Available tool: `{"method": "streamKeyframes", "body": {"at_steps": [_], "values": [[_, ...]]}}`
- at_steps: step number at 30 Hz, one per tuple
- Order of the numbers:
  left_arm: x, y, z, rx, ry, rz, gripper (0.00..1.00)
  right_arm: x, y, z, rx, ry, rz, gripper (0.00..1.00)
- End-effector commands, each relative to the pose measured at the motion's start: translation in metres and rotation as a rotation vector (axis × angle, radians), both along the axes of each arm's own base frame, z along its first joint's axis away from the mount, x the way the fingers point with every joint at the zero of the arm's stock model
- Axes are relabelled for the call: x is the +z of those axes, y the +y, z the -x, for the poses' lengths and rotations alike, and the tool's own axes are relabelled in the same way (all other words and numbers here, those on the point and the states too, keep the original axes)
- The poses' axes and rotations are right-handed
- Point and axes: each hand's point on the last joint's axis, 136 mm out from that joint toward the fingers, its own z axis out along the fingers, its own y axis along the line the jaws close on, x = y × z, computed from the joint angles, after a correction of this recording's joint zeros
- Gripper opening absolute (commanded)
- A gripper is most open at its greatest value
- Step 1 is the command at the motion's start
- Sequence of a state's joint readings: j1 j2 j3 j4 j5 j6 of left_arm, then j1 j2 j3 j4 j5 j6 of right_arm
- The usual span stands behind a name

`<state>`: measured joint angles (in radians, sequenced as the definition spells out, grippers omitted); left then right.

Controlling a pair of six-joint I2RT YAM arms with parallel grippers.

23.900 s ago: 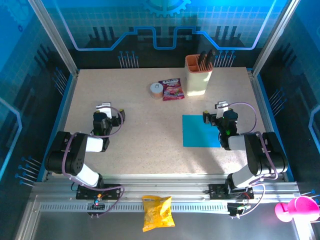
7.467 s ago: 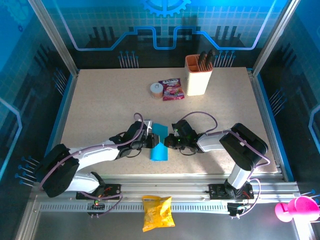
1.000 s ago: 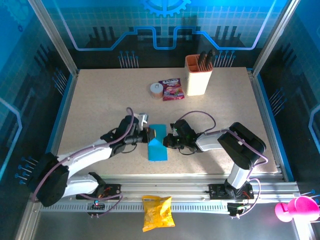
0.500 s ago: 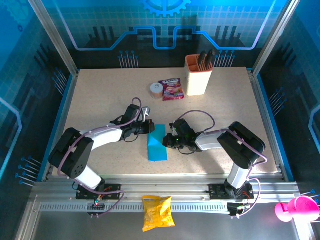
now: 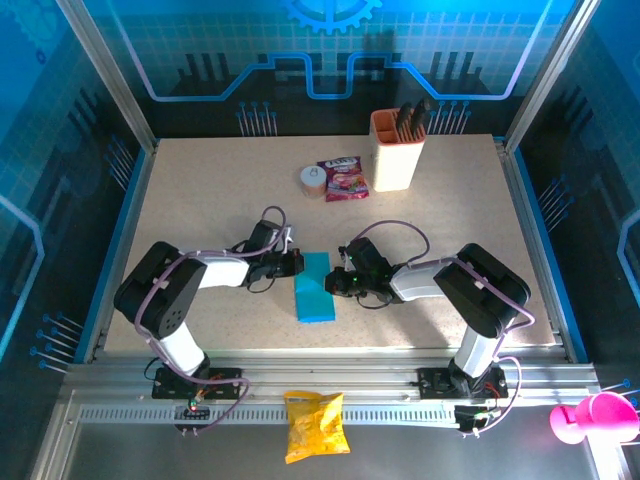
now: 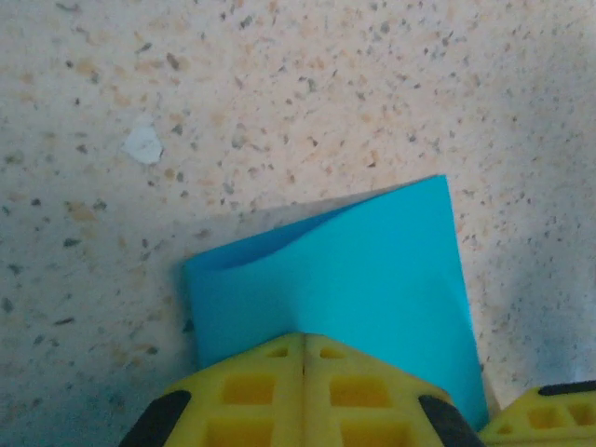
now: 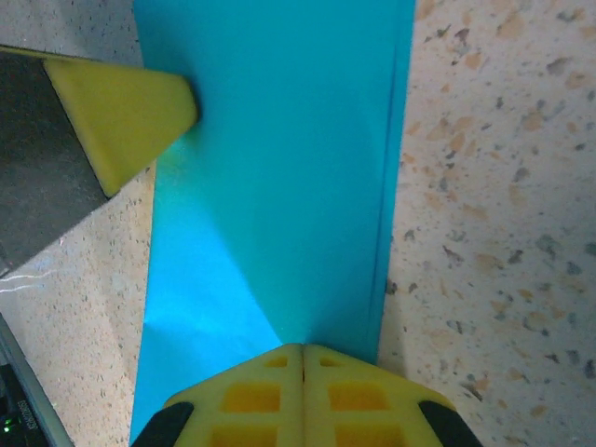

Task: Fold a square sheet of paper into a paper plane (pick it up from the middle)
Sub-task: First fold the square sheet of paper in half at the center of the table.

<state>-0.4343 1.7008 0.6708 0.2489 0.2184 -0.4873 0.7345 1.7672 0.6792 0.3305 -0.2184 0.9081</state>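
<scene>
Scene: seen from above, a speckled beige table (image 5: 200, 190) in a blue-lit enclosure, with both arms reaching in to its middle.
Paper: the square sheet of paper (image 5: 315, 290), bright cyan, lies on the table folded into a narrow strip. It sits near the middle, a little toward the near edge, its long side running near to far. In the left wrist view one folded edge gapes slightly.
Left gripper (image 5: 296, 262): fingers pressed together, tips on the strip's far left edge.
Right gripper (image 5: 336, 281): fingers pressed together, tips on the strip's right side, facing the left gripper across the paper.
Far side: a red-purple snack packet (image 5: 343, 178), with a small round roll (image 5: 313, 180) touching its left side and a beige holder (image 5: 397, 152) of dark handles just right of it.
Near rail: a yellow crisp bag (image 5: 315, 425), off the table.
</scene>
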Motion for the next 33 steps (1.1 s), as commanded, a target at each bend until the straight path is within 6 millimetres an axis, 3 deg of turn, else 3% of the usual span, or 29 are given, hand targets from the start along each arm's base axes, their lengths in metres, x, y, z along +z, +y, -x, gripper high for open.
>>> {"method": "streamKeyframes", "body": {"at_steps": [1,5,10,13,17,33], "values": [[-0.026,0.010,0.008,0.040,0.040,-0.018,0.00,-0.082,-0.034,0.047,0.039,0.148,0.257,0.00],[-0.026,0.010,0.013,0.053,0.046,0.006,0.00,-0.082,-0.036,0.048,0.036,0.149,0.262,0.00],[0.012,0.005,0.004,0.045,-0.022,0.044,0.00,-0.084,-0.037,0.048,0.035,0.150,0.268,0.00],[0.034,0.001,-0.001,0.022,-0.055,0.048,0.05,-0.084,-0.037,0.048,0.036,0.150,0.270,0.00],[0.049,-0.003,-0.007,-0.006,-0.076,0.040,0.06,-0.085,-0.037,0.048,0.041,0.148,0.276,0.00],[0.027,0.001,-0.012,-0.025,-0.040,-0.044,0.00,-0.081,-0.037,0.044,0.056,0.136,0.290,0.00]]}}
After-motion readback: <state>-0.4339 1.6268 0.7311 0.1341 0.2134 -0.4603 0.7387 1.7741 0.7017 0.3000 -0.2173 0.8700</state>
